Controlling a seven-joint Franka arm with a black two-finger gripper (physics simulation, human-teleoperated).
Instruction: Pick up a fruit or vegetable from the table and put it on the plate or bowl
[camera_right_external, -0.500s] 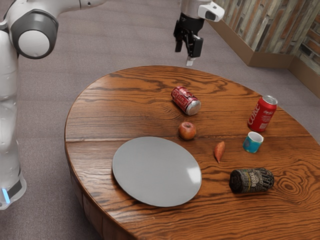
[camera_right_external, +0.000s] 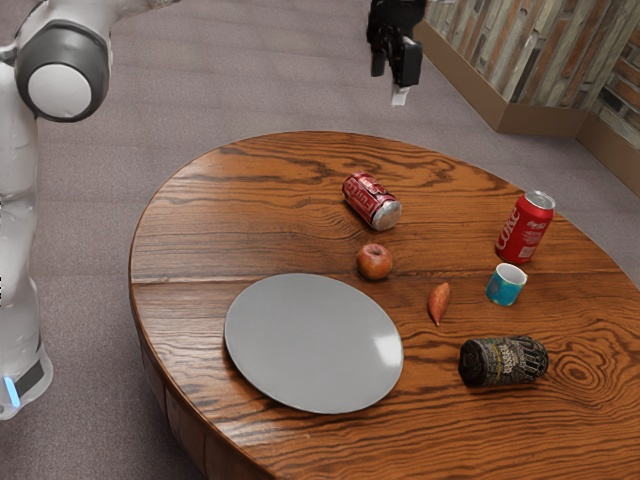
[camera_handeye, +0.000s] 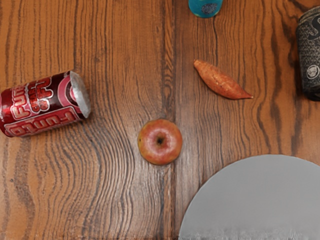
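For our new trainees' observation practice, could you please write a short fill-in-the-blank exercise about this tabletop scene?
1. The gripper hangs high over the table, open and holding ___.
2. The piece of produce lying nearest the plate is the ___.
3. One red can lies on its side, while the other red can stands ___.

Missing words: nothing; apple; upright.
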